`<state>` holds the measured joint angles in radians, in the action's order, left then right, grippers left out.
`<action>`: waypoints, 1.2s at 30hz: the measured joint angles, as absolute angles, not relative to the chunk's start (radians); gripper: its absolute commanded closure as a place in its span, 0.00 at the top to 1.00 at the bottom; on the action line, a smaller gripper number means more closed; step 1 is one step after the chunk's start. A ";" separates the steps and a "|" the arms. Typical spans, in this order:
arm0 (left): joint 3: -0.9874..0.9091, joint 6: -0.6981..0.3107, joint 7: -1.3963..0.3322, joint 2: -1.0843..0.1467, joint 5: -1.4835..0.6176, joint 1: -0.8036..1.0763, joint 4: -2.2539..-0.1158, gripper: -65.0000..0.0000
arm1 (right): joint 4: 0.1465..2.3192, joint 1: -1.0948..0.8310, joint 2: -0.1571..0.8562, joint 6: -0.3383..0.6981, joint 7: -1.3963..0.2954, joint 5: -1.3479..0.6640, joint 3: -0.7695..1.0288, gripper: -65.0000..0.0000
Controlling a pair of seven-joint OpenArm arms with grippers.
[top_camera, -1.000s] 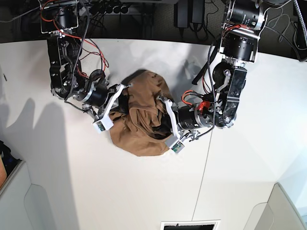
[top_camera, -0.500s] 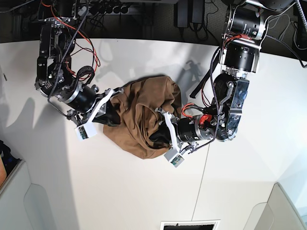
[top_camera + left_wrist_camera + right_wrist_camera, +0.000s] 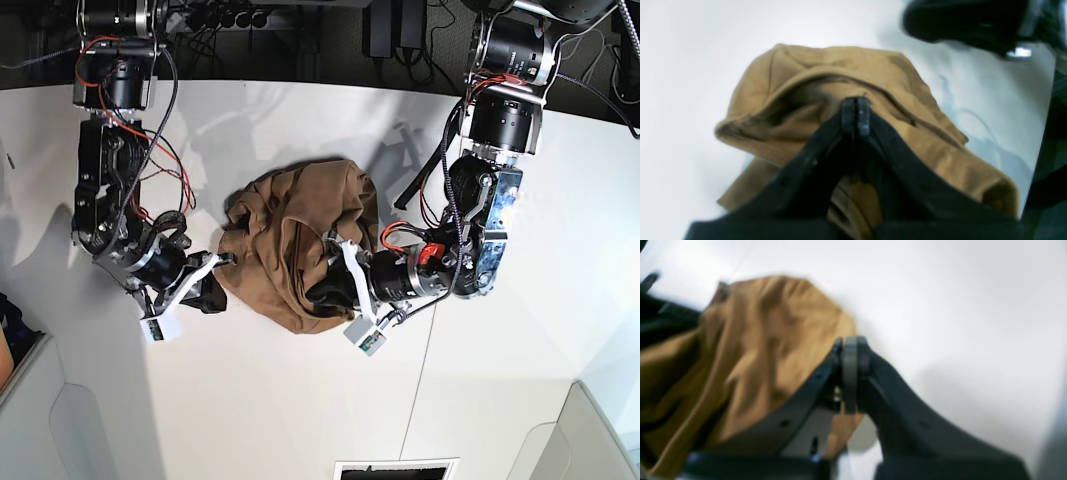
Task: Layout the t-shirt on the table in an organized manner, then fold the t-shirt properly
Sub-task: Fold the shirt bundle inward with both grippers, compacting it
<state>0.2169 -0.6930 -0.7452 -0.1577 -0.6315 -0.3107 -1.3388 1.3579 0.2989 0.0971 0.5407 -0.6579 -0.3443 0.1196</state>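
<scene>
T-shirt (image 3: pixel 300 250) bunched on table (image 3: pixel 250 400); left jaws pinched on cloth; right jaws closed at shirt edge, grip unclear.

A dark strip (image 3: pixel 330 40) behind the far edge holds tangled black cables (image 3: pixel 225 18) and boxes. Pale grey curved panels (image 3: pixel 70 420) fill the near corners. A dark vent slot (image 3: pixel 395 470) sits at the bottom edge. Lighting is bright, with soft shadows.

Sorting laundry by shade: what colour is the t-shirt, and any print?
Plain tan-brown t-shirt, no print visible; the base view shows it best.
</scene>
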 measured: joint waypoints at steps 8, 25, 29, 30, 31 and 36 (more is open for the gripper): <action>0.217 -0.693 -0.756 -0.123 -0.638 -0.318 -1.339 0.00 | 1.198 0.377 0.046 0.539 -0.659 -0.317 -0.038 0.00; 0.217 -0.693 -0.786 -0.136 -0.577 -0.389 -1.339 0.00 | 1.242 0.379 0.016 0.551 -0.710 -0.411 -0.057 0.00; 0.217 -0.693 -0.786 -0.136 -0.576 -0.389 -1.339 0.00 | 1.242 0.379 0.017 0.551 -0.738 -0.462 -0.055 0.00; 0.217 -0.693 -0.786 -0.136 -0.575 -0.389 -1.339 0.00 | 1.242 0.379 0.017 0.555 -0.757 -0.493 -0.055 0.00; 0.217 -0.693 -0.786 -0.136 -0.569 -0.389 -1.339 0.00 | 1.242 0.379 0.017 0.558 -0.774 -0.521 -0.054 0.00; 0.218 -0.693 -0.786 -0.160 -0.555 -0.389 -1.339 0.00 | 1.242 0.379 0.017 0.562 -0.798 -0.561 -0.055 0.00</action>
<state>0.2176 -0.6930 -0.7856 -0.1604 -0.5549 -0.3893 -1.3388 1.2419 0.3790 0.0166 0.5617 -0.7982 -0.5613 -0.0547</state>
